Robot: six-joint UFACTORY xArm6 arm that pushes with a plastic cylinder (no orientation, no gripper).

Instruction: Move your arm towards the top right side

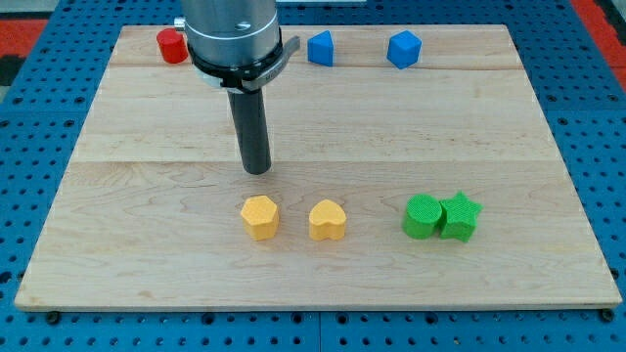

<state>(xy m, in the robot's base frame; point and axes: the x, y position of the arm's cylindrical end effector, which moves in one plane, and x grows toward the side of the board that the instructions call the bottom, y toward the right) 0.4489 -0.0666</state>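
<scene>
1. The top of my arm (233, 34) is cut off at the view's top, so I can only see its grey round part and the dark rod.
2. My arm hides a bit of the board behind it. The red block (172, 45) peeks out just to the view's left of my arm, and I cannot tell its shape for sure.
3. My tip (256, 170) rests on the wooden board (147, 196). It is a plain rod with nothing to open or shut, and it touches no block.
4. From my tip, the yellow six-sided block (260, 217) is just toward the view's bottom, with a gap between us.
5. The yellow heart block (328, 220) is near my tip too, toward the view's bottom and right.
6. The green round block (423, 216) and the green star block (459, 216) touch each other, well apart from my tip on the view's right.
7. Two blue blocks sit toward the view's top right of my tip: one blue block (321, 47) nearer, the other blue block (403, 49) farther.
8. The board's top right corner is bare wood.
9. Around the board is a blue table with rows of holes (39, 166).
10. There are no boxes or bowls here.
</scene>
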